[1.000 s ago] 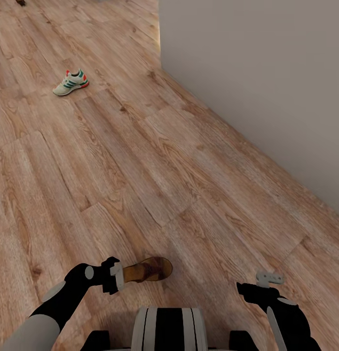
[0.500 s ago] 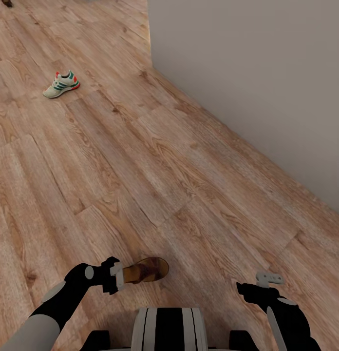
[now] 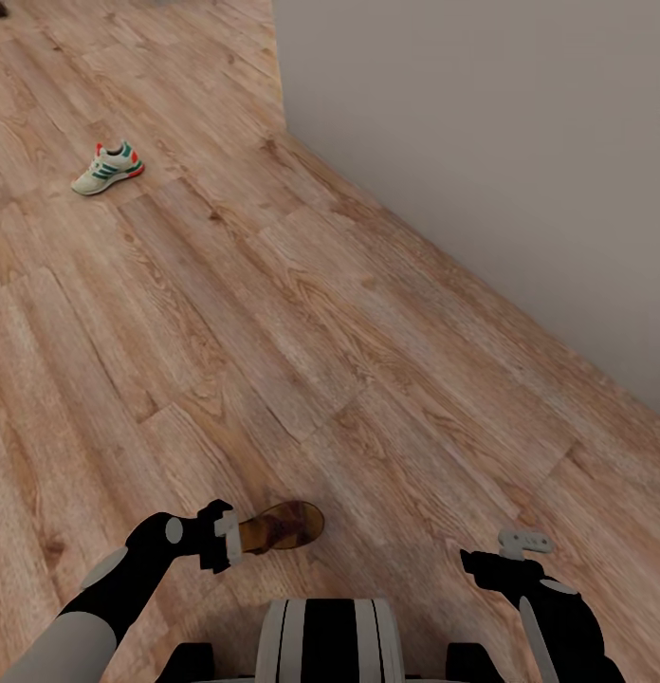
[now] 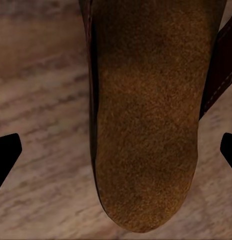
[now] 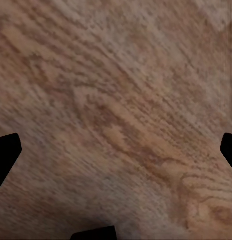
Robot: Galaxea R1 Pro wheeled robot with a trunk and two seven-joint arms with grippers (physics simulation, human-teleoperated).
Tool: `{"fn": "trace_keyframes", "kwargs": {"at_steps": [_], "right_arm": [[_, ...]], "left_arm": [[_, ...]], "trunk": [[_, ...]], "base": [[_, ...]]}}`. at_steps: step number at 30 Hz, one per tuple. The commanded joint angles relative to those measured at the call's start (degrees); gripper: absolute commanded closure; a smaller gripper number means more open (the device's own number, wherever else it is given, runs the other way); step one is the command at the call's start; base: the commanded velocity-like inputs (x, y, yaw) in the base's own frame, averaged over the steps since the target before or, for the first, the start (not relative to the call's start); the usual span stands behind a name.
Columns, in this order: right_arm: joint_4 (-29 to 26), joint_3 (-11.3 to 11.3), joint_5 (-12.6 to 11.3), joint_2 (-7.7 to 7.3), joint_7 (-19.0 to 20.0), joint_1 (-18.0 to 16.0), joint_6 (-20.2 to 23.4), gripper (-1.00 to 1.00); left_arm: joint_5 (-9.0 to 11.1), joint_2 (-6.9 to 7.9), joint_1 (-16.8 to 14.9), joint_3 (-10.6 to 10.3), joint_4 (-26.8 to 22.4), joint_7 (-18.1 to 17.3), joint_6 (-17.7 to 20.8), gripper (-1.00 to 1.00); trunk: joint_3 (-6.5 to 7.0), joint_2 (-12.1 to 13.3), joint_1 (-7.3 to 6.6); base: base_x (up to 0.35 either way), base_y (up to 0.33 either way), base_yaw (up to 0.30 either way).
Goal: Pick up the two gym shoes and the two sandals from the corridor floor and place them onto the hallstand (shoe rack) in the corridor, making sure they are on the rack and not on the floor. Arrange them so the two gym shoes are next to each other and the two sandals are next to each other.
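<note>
Your left hand [image 3: 237, 536] is open over one sandal [image 3: 281, 526]; its long axis runs from the hand toward the right of the head view. In the left wrist view the tan footbed [image 4: 146, 125] lies between the two dark fingertips [image 4: 6, 155], with a brown strap along one edge.

The thing your next pickup turns on is that sandal. The gym shoe [image 3: 106, 168] lies well ahead and off to your left, on its sole on the planks, toe pointing toward the left of the head view. It is far beyond reach of either arm, so you have to drive for that one. It sits on your left arm's side, and both arms are free.

Your right hand [image 3: 524, 543] is held low and forward over bare floor, arm bent, grasping nothing. I cannot tell how wide its fingers stand. A grey wall [image 3: 482, 161] runs along your right.
</note>
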Motion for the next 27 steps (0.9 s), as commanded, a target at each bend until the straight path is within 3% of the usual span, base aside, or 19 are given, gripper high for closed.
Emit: {"fn": "trace_keyframes", "kwargs": {"at_steps": [1, 12, 27], "right_arm": [[-0.1, 0.0, 0.0, 0.00, -0.1, 0.0, 0.3, -1.00], [-0.1, 0.0, 0.0, 0.02, -0.1, 0.0, 0.3, -1.00], [-0.1, 0.0, 0.0, 0.01, -0.1, 0.0, 0.3, -1.00]], "left_arm": [[-0.3, 0.04, 0.0, -0.1, -0.1, -0.1, 0.0, -1.00], [-0.3, 0.04, 0.0, -0.2, 0.0, -0.1, 0.0, -1.00], [-0.3, 0.04, 0.0, -0.2, 0.1, -0.1, 0.0, -1.00]], "trunk": [[-0.03, 0.0, -0.01], [-0.09, 0.0, -0.01], [-1.36, 0.0, -0.01]], "base": [[0.000, 0.000, -0.070], [0.000, 0.000, -0.017], [0.000, 0.000, 0.000]]}}
